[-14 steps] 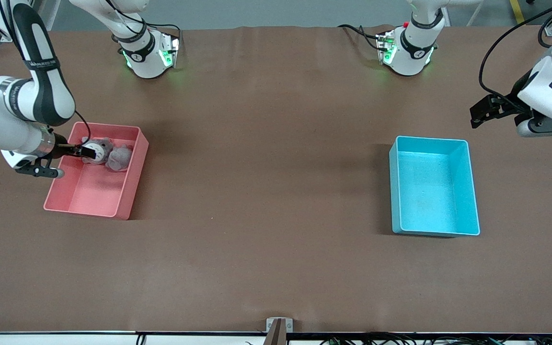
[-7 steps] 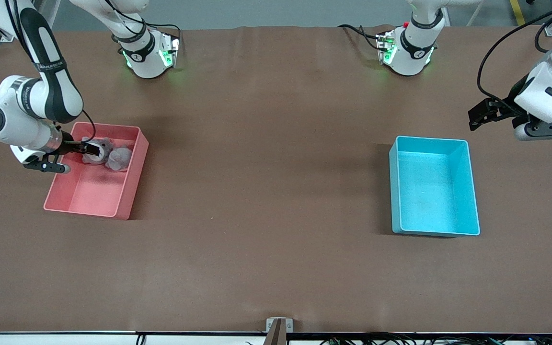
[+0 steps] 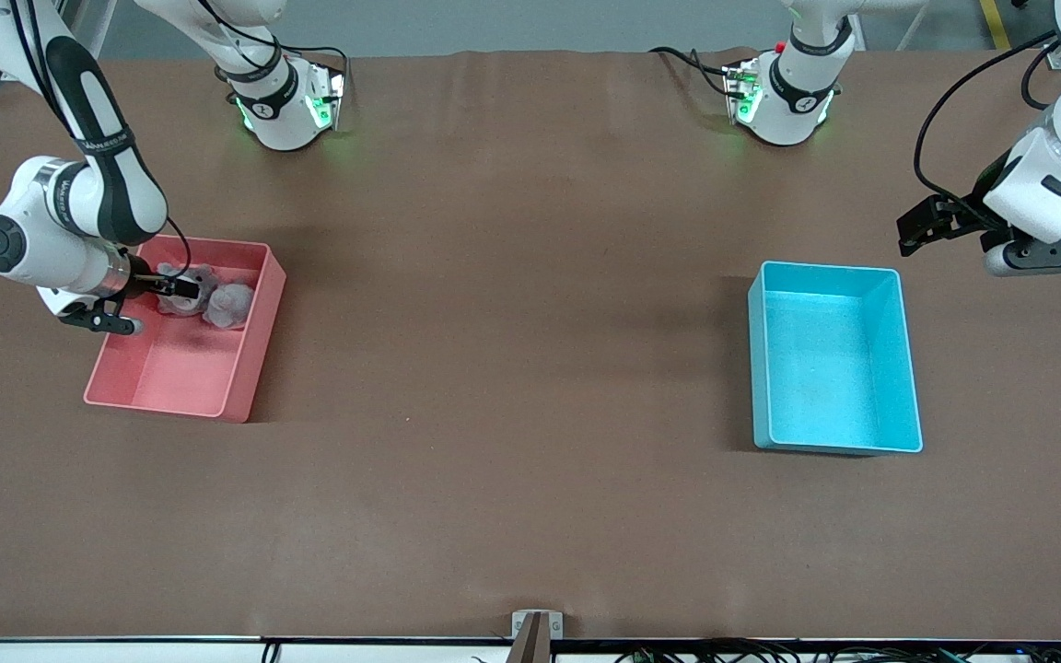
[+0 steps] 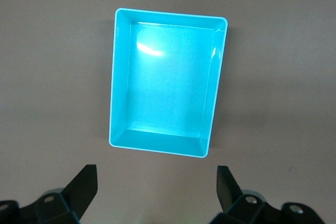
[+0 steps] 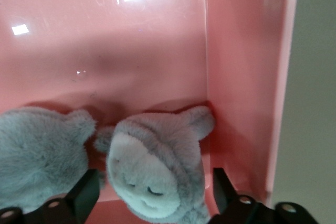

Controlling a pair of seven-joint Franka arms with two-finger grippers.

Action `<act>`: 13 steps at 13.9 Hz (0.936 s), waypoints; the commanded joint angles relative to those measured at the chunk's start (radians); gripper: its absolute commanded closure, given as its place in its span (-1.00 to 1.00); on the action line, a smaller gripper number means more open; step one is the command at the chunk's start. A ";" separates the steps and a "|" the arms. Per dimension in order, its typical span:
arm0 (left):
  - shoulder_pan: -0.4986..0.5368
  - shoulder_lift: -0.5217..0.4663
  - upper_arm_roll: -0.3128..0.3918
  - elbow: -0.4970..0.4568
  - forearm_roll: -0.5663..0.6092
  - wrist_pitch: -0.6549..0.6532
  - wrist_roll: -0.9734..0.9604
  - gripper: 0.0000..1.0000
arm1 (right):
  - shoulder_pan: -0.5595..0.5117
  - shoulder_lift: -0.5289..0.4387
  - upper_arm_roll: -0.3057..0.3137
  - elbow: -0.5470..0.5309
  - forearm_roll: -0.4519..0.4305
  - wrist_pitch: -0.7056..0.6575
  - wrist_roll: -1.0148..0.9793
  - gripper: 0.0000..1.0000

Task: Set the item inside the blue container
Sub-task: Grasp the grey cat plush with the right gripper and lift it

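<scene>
The light blue container point(image 3: 833, 359) stands empty toward the left arm's end of the table; in the left wrist view the blue container point(image 4: 165, 80) lies ahead of the fingers. My left gripper point(image 3: 913, 230) point(image 4: 155, 190) hangs open over bare table beside the container's rim that faces the bases. A grey plush with a white face point(image 3: 190, 287) point(image 5: 155, 174) lies in the pink bin point(image 3: 162, 391) next to a second grey plush point(image 3: 231, 304) point(image 5: 39, 156). My right gripper point(image 3: 182, 287) point(image 5: 155, 192) is down in the bin, open, its fingers on either side of the white-faced plush.
The pink bin's wall point(image 5: 244, 77) rises close beside one right finger. Both arm bases point(image 3: 286, 106) point(image 3: 784, 97) stand at the table's edge farthest from the front camera. Brown table spans between the two bins.
The right arm has shifted a little toward the bases and its gripper has settled lower around the white-faced plush. The left gripper has hardly moved.
</scene>
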 commanded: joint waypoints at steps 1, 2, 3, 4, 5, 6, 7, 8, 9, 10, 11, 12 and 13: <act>0.010 -0.012 -0.005 -0.018 -0.006 0.027 0.013 -1.00 | -0.007 -0.012 0.013 -0.014 -0.024 -0.015 0.035 -0.22; 0.008 -0.011 -0.005 -0.023 -0.006 0.031 0.013 -1.00 | -0.006 -0.014 0.013 -0.013 -0.024 -0.024 0.035 0.10; 0.008 -0.008 -0.005 -0.026 -0.005 0.039 0.015 -1.00 | -0.006 -0.014 0.013 -0.011 -0.024 -0.030 0.035 0.47; 0.008 -0.008 -0.005 -0.026 -0.005 0.042 0.015 -1.00 | -0.006 -0.014 0.013 -0.010 -0.024 -0.030 0.035 0.72; 0.008 -0.008 -0.005 -0.028 -0.005 0.042 0.015 -1.00 | -0.006 -0.014 0.013 -0.008 -0.024 -0.032 0.035 0.93; 0.008 -0.009 -0.005 -0.035 -0.005 0.042 0.015 -1.00 | -0.006 -0.015 0.013 -0.004 -0.024 -0.042 0.036 0.98; 0.008 -0.011 -0.005 -0.043 -0.005 0.042 0.015 -1.00 | -0.007 -0.015 0.013 0.004 -0.024 -0.059 0.038 0.99; 0.010 -0.014 -0.005 -0.049 -0.006 0.042 0.015 -1.00 | -0.006 -0.018 0.014 0.027 -0.024 -0.094 0.038 0.99; 0.010 -0.017 -0.005 -0.055 -0.006 0.042 0.015 -1.00 | -0.006 -0.021 0.014 0.067 -0.024 -0.154 0.041 0.99; 0.010 -0.018 -0.005 -0.057 -0.006 0.042 0.015 -1.00 | -0.006 -0.023 0.016 0.119 -0.024 -0.229 0.041 0.99; 0.010 -0.020 -0.005 -0.061 -0.006 0.042 0.015 -1.00 | -0.004 -0.021 0.016 0.197 -0.022 -0.331 0.042 0.99; 0.010 -0.023 -0.005 -0.069 -0.006 0.042 0.015 -1.00 | 0.002 -0.018 0.017 0.281 -0.022 -0.431 0.042 0.99; 0.010 -0.025 -0.005 -0.071 -0.006 0.042 0.015 -1.00 | 0.011 -0.017 0.017 0.368 -0.022 -0.529 0.047 0.99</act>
